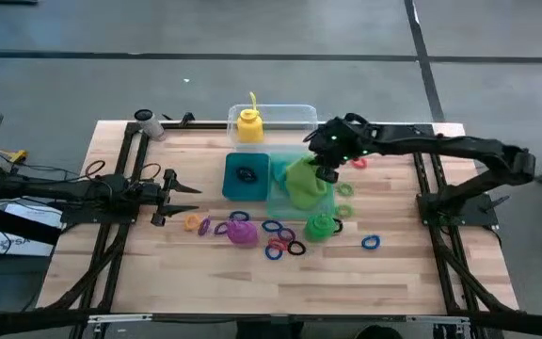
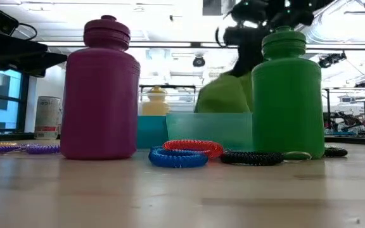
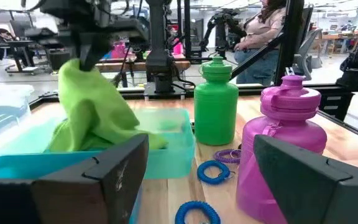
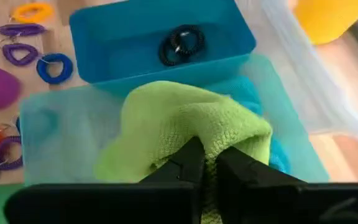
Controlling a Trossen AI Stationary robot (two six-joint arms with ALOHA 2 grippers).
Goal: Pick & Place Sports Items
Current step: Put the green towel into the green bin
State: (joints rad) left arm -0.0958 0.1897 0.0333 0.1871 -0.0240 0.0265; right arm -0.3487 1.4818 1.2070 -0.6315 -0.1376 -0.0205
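Right gripper (image 4: 207, 163) pinched shut on the lime-green cloth (image 4: 191, 124), holding it bunched over the pale teal compartment of the two-part tray (image 1: 276, 202) — cloth hangs down into that compartment, with a bit of teal cloth (image 4: 253, 96) showing under it. The darker blue compartment (image 4: 123, 37) next to it holds two black rings (image 4: 182, 43). Yellow bottle (image 1: 248, 124) stands in the clear tub (image 1: 294, 115) behind the tray. Green bottle (image 1: 320, 226) and purple bottle (image 1: 242, 232) are on the table in front of the tray, with blue, red, black and purple rings (image 1: 280, 240) scattered around them. Left gripper (image 1: 182, 188) waits at the table's left side, fingers spread wide — holding nothing.
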